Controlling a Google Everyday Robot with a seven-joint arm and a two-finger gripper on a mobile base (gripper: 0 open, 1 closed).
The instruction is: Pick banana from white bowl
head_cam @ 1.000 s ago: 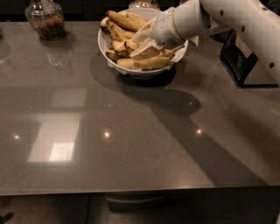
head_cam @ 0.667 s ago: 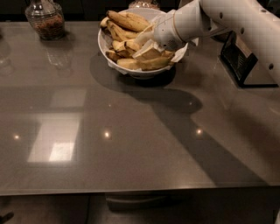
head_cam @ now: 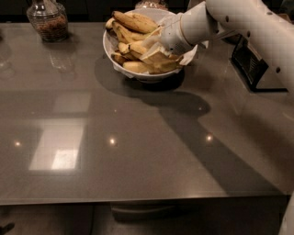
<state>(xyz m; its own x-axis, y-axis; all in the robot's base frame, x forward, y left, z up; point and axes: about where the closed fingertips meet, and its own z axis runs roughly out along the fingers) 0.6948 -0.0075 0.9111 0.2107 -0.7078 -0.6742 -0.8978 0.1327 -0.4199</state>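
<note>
The white bowl (head_cam: 111, 49) stands at the far middle of the grey table and holds several ripe yellow bananas with brown flecks. A long curved banana (head_cam: 133, 21) lies across the top of the pile at the back. My gripper (head_cam: 157, 54) comes in from the right on the white arm and is down inside the bowl's right half, among the bananas near the front right. It covers part of the pile and the bowl's right rim.
A glass jar (head_cam: 46, 20) with brown contents stands at the far left. Another jar top (head_cam: 151, 4) shows behind the bowl. A black stand (head_cam: 251, 64) sits at the right, under my arm. The table's front edge (head_cam: 138, 199) runs across the bottom.
My gripper has stayed inside the bowl and shifted only slightly among the bananas. The bowl and jars have not moved.
</note>
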